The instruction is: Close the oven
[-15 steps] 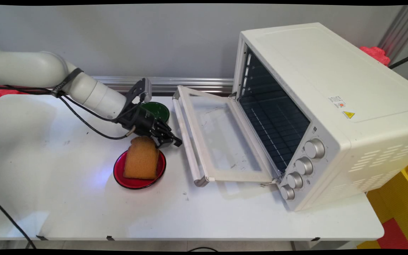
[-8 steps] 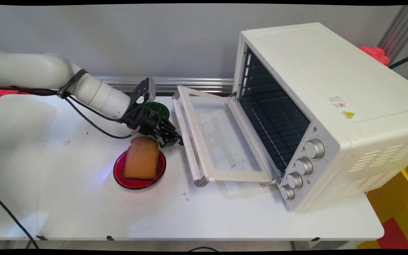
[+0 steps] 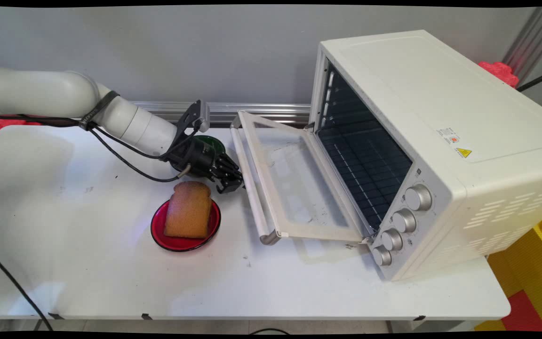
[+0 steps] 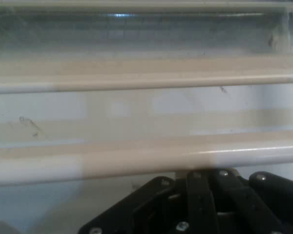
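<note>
Broadly, the white table (image 3: 111, 282) carries a large cream-white toaster oven (image 3: 440, 141) at the right, its glass door (image 3: 294, 183) swung down and its dark rack interior showing. Along the door's outer edge runs a pale bar handle (image 3: 251, 188); from the hand camera the handle (image 4: 146, 158) crosses the frame just above the linkage. Left of the door lies a round red plate (image 3: 158, 233) with a brown slice of toast (image 3: 188, 209) on it. A dark green dish (image 3: 212, 142) sits behind the arm. The black two-finger gripper (image 3: 233, 181) is right against the handle; I cannot tell how its jaws stand.
</note>
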